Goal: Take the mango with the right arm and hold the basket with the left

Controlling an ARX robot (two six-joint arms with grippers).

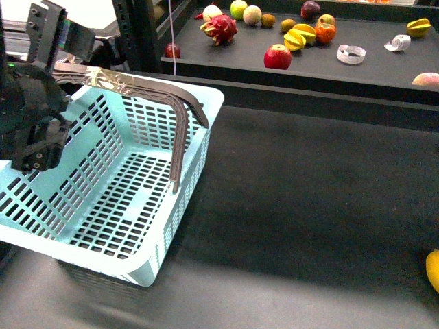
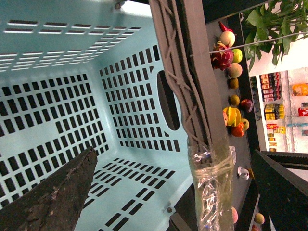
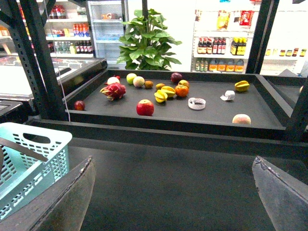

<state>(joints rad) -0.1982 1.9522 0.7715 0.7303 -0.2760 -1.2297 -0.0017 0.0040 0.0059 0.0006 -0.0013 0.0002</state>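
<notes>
Mango point(image 1: 433, 271) is lying well right of the basket point(image 1: 147, 274), cut off at frame edge. Left gripper point(image 2: 173, 154) is straddling the basket's taped handle point(image 2: 209, 183), jaws wide, not clamping. Right gripper point(image 3: 172, 163) is gaping wide, empty, facing the fruit tray point(image 3: 211, 115) beyond the basket. Likely reach stage; next move is calling for the left gripper to close on the handle.

Red apple point(image 1: 278, 57), dragon fruit point(image 1: 221, 29)
</notes>
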